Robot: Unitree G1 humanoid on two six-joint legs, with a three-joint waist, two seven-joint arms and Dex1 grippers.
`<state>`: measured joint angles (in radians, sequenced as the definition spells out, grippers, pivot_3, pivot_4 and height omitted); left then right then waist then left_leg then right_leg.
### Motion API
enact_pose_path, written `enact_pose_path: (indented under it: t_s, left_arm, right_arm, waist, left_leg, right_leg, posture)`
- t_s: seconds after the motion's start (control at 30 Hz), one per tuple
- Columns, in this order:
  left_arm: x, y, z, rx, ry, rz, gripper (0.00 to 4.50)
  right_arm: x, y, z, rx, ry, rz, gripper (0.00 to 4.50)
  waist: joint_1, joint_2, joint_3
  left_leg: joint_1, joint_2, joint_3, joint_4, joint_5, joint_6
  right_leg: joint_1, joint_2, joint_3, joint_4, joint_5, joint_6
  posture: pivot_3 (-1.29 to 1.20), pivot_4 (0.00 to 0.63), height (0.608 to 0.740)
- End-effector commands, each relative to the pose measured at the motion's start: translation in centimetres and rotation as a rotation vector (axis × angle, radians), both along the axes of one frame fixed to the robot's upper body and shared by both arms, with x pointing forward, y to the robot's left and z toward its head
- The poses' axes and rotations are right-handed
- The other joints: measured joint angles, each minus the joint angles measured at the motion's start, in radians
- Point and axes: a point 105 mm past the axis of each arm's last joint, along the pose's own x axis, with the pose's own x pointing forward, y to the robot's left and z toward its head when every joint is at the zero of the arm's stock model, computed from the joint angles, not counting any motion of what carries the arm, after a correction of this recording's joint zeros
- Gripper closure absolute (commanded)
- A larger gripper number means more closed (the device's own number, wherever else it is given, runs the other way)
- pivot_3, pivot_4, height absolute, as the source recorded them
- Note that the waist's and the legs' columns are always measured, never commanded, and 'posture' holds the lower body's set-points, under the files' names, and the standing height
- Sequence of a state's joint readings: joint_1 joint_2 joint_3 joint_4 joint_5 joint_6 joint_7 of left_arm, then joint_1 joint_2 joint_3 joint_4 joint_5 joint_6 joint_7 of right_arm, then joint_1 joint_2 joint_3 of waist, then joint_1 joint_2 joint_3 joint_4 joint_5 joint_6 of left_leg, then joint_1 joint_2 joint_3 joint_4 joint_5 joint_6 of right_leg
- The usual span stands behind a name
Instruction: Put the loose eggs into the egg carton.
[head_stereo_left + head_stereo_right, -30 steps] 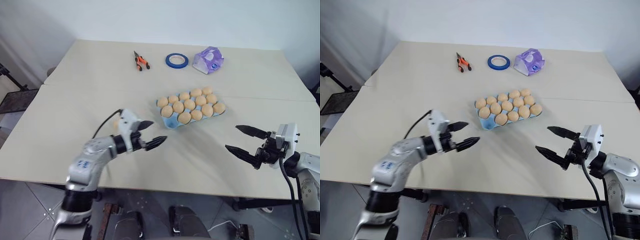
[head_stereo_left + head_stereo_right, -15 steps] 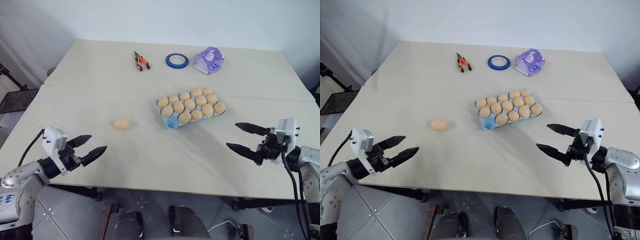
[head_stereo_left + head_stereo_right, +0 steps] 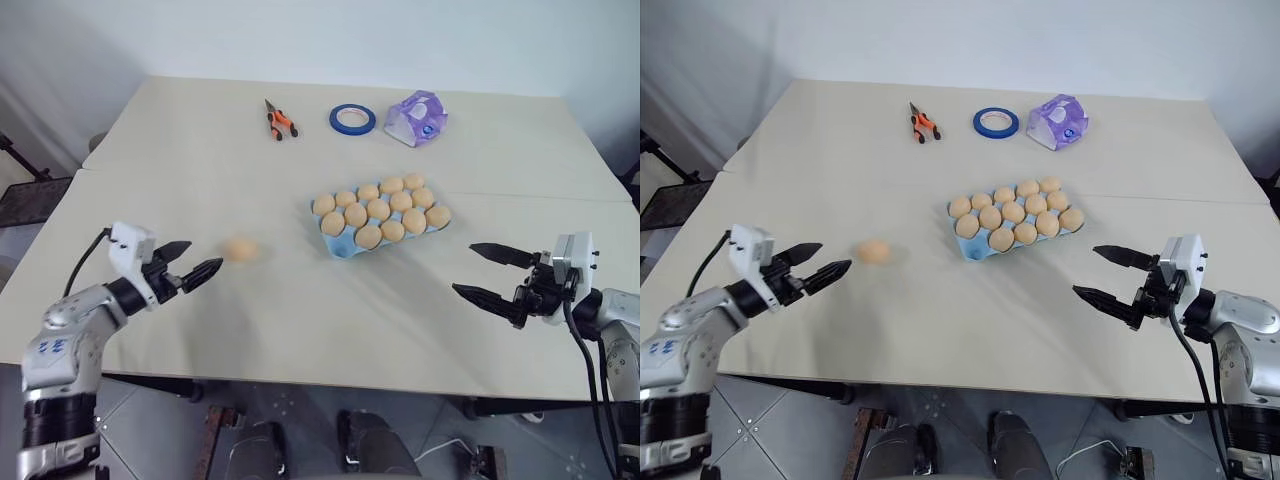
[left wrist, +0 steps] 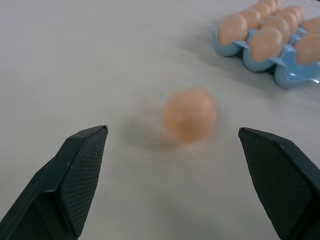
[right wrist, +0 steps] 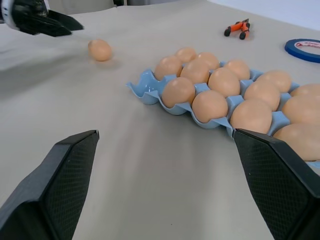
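One loose tan egg (image 3: 240,249) is lying on the table, left of frame centre. Light blue egg carton (image 3: 341,244) is sitting right of centre, angled, one near-corner cup empty.

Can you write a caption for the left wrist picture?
Open left gripper faces one loose egg on the table, with the blue egg carton beyond.

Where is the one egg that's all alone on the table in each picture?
Left eye view: loose egg lies on the table just ahead of the open left gripper.
Right eye view: same spot, left of the carton.
Left wrist view: blurred, mid-picture, between the fingers.
Right wrist view: far off, near the other gripper.
Shared landmark: the carton's empty blue corner cup, nearest the egg.
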<state>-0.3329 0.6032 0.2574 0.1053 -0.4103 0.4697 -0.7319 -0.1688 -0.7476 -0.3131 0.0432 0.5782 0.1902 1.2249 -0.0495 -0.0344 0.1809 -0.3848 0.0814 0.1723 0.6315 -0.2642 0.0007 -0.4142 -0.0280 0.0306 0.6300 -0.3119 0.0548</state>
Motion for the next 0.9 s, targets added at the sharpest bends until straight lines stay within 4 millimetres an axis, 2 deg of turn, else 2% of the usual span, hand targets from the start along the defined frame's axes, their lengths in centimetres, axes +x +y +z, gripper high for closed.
enact_pose_path:
  t_s: [0.03,0.2,0.37,0.47,0.67,0.77,0.9]
  left_arm:
    - [1.7,-1.4,0.0,0.046,-0.030,-0.073,0.02]
    - [3.8,-2.6,-0.5,0.075,-0.030,-0.131,0.02]
    - [4.9,-3.1,-1.2,0.100,-0.005,-0.163,0.02]
    - [5.3,-3.3,-1.7,0.106,0.037,-0.164,0.60]
    - [5.4,-3.7,-1.5,0.116,0.034,-0.185,2.53]
    - [5.5,-4.0,-0.4,0.137,-0.015,-0.208,2.75]
    - [5.8,-5.7,3.0,0.112,-0.115,-0.279,2.75]
  right_arm:
    - [-0.3,-0.2,1.0,-0.016,-0.035,-0.005,0.00]
    - [-0.8,-0.4,1.0,-0.017,-0.038,-0.022,0.00]
    - [-1.0,-0.5,1.0,-0.019,-0.041,-0.041,0.00]
    - [-1.2,-0.5,0.9,-0.019,-0.040,-0.048,0.00]
    - [-1.3,-0.6,0.9,-0.015,-0.047,-0.061,0.00]
    - [-1.3,-0.5,1.1,-0.003,-0.061,-0.071,0.00]
    - [-1.5,-0.5,1.3,0.009,-0.074,-0.080,0.00]
  waist:
    - [-0.001,0.000,0.000]
    - [0.000,0.000,0.000]
    - [-0.002,0.000,0.000]
    - [0.000,0.000,0.000]
    - [0.001,0.000,0.000]
    - [0.002,0.000,0.000]
    - [0.007,0.000,0.000]
  left_leg:
    - [0.000,0.000,0.000,0.000,0.001,0.000]
    - [-0.001,0.001,0.001,0.000,0.001,-0.001]
    - [-0.001,0.000,0.002,0.001,0.001,-0.001]
    - [-0.001,0.000,0.002,0.001,0.001,-0.001]
    - [-0.001,0.000,0.002,0.002,0.001,-0.001]
    - [-0.001,0.000,0.002,0.002,0.001,-0.001]
    - [-0.002,0.000,0.002,0.003,0.001,-0.001]
  right_leg:
    - [0.000,0.000,0.000,0.000,0.000,0.000]
    - [-0.001,0.001,0.000,0.000,0.000,0.000]
    - [-0.002,0.002,0.001,0.000,0.000,0.001]
    - [-0.002,0.002,0.001,0.000,0.000,0.001]
    - [-0.002,0.002,0.001,0.002,0.000,0.001]
    - [-0.002,0.002,0.001,0.002,0.000,0.001]
    - [-0.002,0.002,0.001,0.003,0.000,0.001]
  posture:
    - [0.00,0.150,0.740]
    - [0.00,0.150,0.740]
    - [0.00,0.150,0.740]
    - [0.00,0.150,0.740]
    - [0.00,0.150,0.740]
    - [0.00,0.150,0.740]
    - [0.00,0.150,0.740]
